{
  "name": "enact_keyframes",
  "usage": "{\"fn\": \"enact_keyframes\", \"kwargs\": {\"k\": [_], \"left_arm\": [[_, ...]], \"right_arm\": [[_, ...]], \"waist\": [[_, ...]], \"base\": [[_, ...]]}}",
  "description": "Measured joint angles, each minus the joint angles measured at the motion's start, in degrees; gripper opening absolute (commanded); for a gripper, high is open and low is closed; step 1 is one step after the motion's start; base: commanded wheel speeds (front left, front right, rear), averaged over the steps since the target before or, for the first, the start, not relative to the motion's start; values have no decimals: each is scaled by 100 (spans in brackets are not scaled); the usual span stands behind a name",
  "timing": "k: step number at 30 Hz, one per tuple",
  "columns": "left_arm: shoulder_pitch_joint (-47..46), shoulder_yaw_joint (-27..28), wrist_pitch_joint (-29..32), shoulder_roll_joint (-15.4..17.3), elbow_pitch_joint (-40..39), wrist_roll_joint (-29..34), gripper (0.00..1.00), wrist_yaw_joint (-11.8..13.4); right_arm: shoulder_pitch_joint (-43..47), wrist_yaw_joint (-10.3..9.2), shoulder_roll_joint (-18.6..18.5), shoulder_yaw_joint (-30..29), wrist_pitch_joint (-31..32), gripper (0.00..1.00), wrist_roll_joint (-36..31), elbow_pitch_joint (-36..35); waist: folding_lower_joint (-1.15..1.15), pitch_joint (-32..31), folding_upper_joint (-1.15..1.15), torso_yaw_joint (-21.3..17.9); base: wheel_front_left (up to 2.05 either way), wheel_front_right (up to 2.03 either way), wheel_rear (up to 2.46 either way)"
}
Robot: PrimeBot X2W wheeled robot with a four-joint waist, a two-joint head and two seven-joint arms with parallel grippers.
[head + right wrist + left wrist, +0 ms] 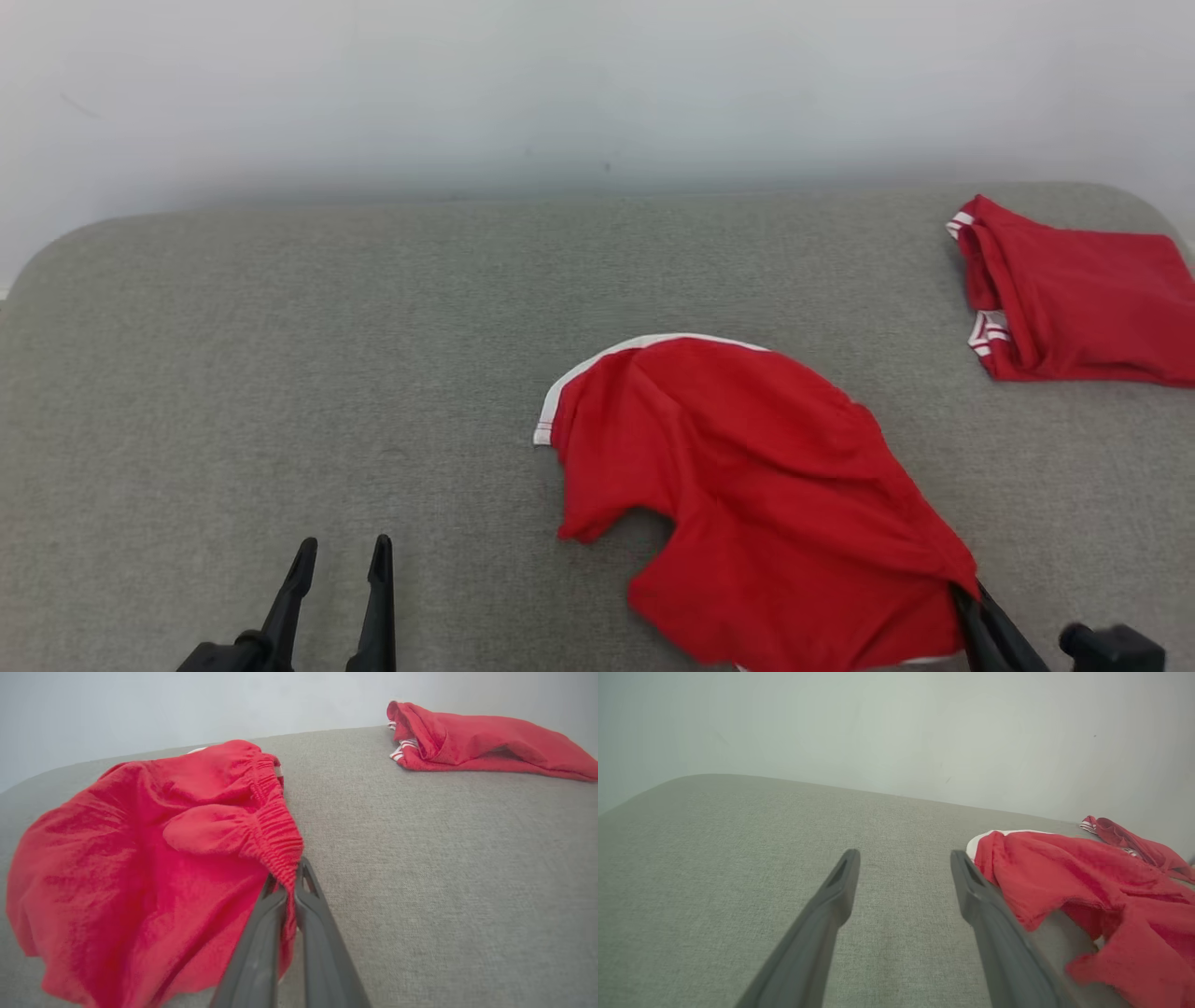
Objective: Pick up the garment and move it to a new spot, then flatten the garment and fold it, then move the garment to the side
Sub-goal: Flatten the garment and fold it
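Right pincer (295,879) is clamped tight on the elastic waistband (275,830) of the red garment (140,872), heaped to its left on the surface (444,868), so a slow, high lift should let it hang free; the left pincer (343,551) gapes empty.

Grey fabric surface (373,327) against a plain pale wall (560,84).

My fingers (322,952) are dark grey; the shorts (747,485) red, white-edged; the folded garment (1083,299) red with white stripes; the woven surface (280,355) grey.
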Motion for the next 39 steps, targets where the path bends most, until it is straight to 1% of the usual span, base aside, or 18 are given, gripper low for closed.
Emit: {"fn": "enact_keyframes", "kwargs": {"k": [3,7,10,14,17,21,22,28,29,30,31,32,33,35,39], "left_arm": [[-4,20,0,0,8,-12,100,1],[-14,-3,0,0,43,-49,100,1],[-49,-56,0,0,76,-62,100,1],[-74,-113,0,0,101,-86,100,2],[-124,-141,0,0,111,-92,100,3],[-198,-178,0,1,131,-121,100,10],[-211,-196,0,1,138,-144,100,24],[-234,-225,0,1,143,-187,100,54],[-247,-236,0,1,145,-191,100,55],[-259,-242,0,1,148,-199,100,60],[-269,-246,0,1,148,-202,100,74],[-271,-243,0,1,146,-204,100,103],[-271,-243,0,1,146,-204,100,103],[-270,-225,0,2,144,-211,100,110],[-265,-169,0,-2,135,-196,100,111]], "right_arm": [[359,0,75,-190,182,0,129,-445],[469,0,107,-254,374,0,104,-818],[364,0,158,-159,483,0,22,-1027],[-118,0,159,22,624,0,-138,-1095],[-587,0,148,116,720,0,-275,-876],[-1238,0,143,192,787,0,-398,-313],[-1567,0,138,210,779,0,-436,47],[-2383,0,191,225,642,0,-535,1439],[-2464,0,221,245,588,3,-536,1648],[-2539,0,253,292,535,39,-541,1840],[-2599,0,292,332,459,80,-541,1989],[-2654,0,338,369,380,100,-532,2106],[-2654,0,338,369,380,100,-532,2106],[-2747,0,407,487,148,100,-476,2294],[-2697,0,380,569,-26,100,-354,2140]], "waist": [[0,22,0,-89],[0,75,0,-139],[0,76,0,-103],[0,84,0,4],[0,107,0,114],[0,159,0,295],[0,196,0,388],[1,353,0,586],[1,375,1,610],[1,397,0,630],[0,413,1,646],[1,426,1,650],[1,426,1,650],[0,434,1,602],[0,388,0,460]], "base": [[0,0,0],[0,0,0],[0,0,0],[0,0,0],[0,0,0],[0,0,0],[0,0,0],[0,0,0],[0,0,0],[0,0,0],[0,0,0],[0,0,0],[0,0,0],[0,0,0],[0,0,0]]}}
